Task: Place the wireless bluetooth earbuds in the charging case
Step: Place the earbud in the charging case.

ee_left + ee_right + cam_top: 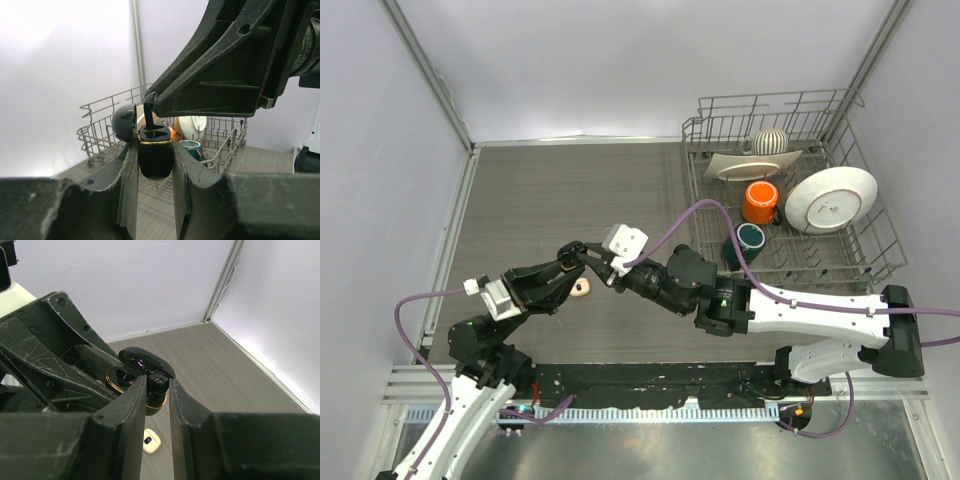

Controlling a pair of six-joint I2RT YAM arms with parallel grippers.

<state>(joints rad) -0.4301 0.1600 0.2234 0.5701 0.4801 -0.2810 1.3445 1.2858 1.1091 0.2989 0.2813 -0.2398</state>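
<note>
My left gripper (155, 152) is shut on an open black charging case (155, 159) with a gold rim, held above the table with its lid (123, 122) swung back. My right gripper (157, 385) is shut on a black earbud (158, 383) and holds it at the case's mouth (121, 378), stem down into a socket (148, 115). In the top view the two grippers meet tip to tip, left (572, 254) and right (601, 264). A closed cream case (582, 287) lies on the table below them; it also shows in the right wrist view (151, 441). No white earbuds are in view.
A wire dish rack (865, 255) stands at the back right with a white plate (830, 198), an orange mug (760, 202), a teal mug (748, 240) and a striped cup (769, 141). White walls enclose the grey table (540, 190).
</note>
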